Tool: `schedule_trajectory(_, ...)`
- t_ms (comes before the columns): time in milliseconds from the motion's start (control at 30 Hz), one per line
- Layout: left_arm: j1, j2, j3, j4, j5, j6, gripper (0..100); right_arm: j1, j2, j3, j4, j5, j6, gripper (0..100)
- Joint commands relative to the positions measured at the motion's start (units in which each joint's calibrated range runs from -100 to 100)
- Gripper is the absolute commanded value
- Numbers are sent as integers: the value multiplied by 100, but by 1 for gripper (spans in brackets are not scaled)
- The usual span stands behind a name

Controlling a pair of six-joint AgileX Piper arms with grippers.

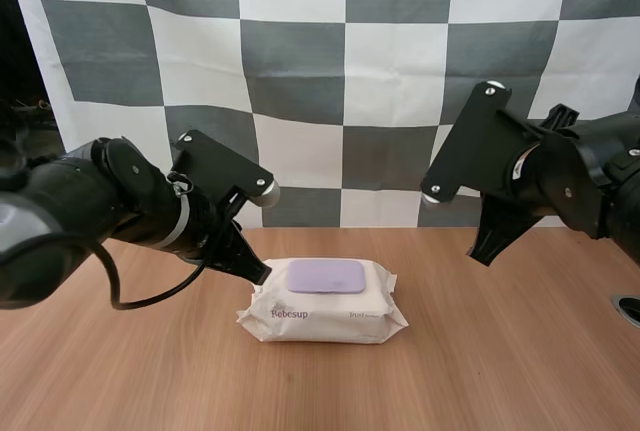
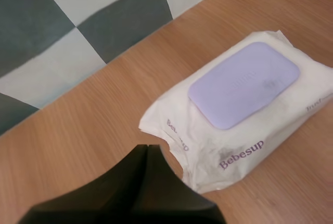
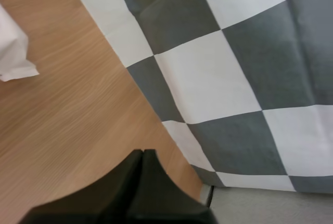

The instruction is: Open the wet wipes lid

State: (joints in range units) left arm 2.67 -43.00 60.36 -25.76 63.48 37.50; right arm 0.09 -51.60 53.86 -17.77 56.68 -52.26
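The pack of wet wipes lies on the bench just ahead of my left tool, lilac lid up. I judge the pouch soft, light and apt to slide; the stiff lid wants lifting by an edge. My left tool is clenched on nothing beside the pack's corner; my right tool, likewise clenched, hangs well apart from it.

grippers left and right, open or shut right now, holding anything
Left gripper: shut, holding nothing, tips near a corner of the wet wipes pack.
Right gripper: shut, holding nothing, above the table.
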Motion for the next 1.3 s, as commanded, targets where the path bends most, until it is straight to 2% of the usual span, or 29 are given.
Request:
schedule_trajectory(0,310,94,-6,-828,491,589,0,1,51,4,-13,-266,-10,0)
schedule_trajectory(100,747,167,-6,-1276,1488,1241,0,1,267,4,-13,-263,-28,0)
schedule_trajectory(233,1458,181,-6,-1805,2635,1976,0,1,548,4,-52,-344,-28,0)
schedule_trajectory(300,1833,181,-6,-2087,3585,2450,0,1,656,4,-52,-408,-28,0)
schedule_trajectory(367,2170,216,63,-2239,3652,2938,0,1,719,4,-52,-439,-28,0)
schedule_trajectory(500,2632,589,350,-2198,3652,3617,0,1,732,4,-52,-439,-28,0)
schedule_trajectory(567,2797,921,492,-2139,3652,3784,0,1,729,4,-52,-439,-19,0)
schedule_trajectory(667,2869,1233,520,-2139,3652,3848,0,1,729,4,56,-444,-10,0)
schedule_trajectory(767,2869,1434,538,-2108,3652,4076,0,1,729,4,250,-444,-10,0)
schedule_trajectory(1067,2844,1631,1067,-2569,3652,4758,1,1,729,4,311,-193,-10,0)
schedule_trajectory(1167,2837,1631,1115,-2614,3652,4853,9,1,729,4,311,-197,-10,0)
schedule_trajectory(1267,2837,1631,1115,-2709,3652,4853,25,1,729,4,311,-197,-10,0)
